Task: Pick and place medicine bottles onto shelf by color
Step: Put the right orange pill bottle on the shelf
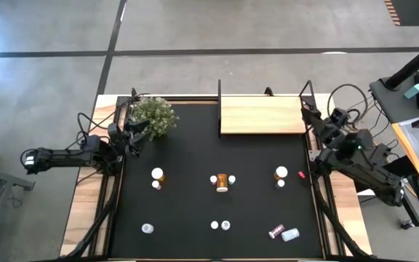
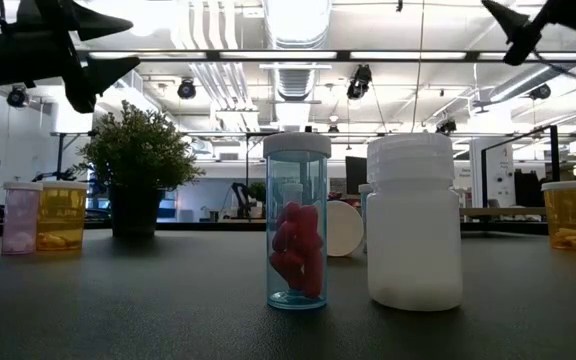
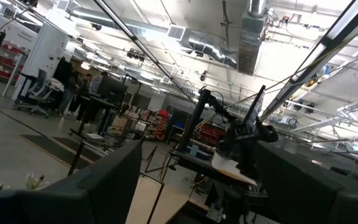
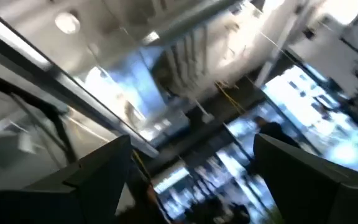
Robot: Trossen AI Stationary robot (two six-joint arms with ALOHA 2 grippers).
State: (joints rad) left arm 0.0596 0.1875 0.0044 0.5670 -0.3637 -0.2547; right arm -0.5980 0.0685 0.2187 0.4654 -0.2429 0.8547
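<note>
Several small medicine bottles stand or lie scattered on the black mat: an orange one (image 1: 222, 180) at the middle, white-capped ones (image 1: 157, 175) (image 1: 281, 173) to either side, and a maroon one (image 1: 276, 231) lying beside a white one (image 1: 290, 234) near the front. The low view shows a clear bottle of pink pills (image 2: 297, 235) and a white bottle (image 2: 414, 235) up close. The wooden shelf (image 1: 260, 115) stands at the far edge. My left gripper (image 1: 138, 131) (image 3: 197, 162) is open at the left edge, by the plant. My right gripper (image 1: 313, 116) (image 4: 191, 149) is open at the right edge, beside the shelf's end. Both are raised, well away from the bottles.
A potted green plant (image 1: 153, 116) stands at the far left corner, close to my left gripper. A small red speck (image 1: 302, 175) lies on the mat by the right bottles. The shelf's black posts (image 1: 219, 94) rise at its corners.
</note>
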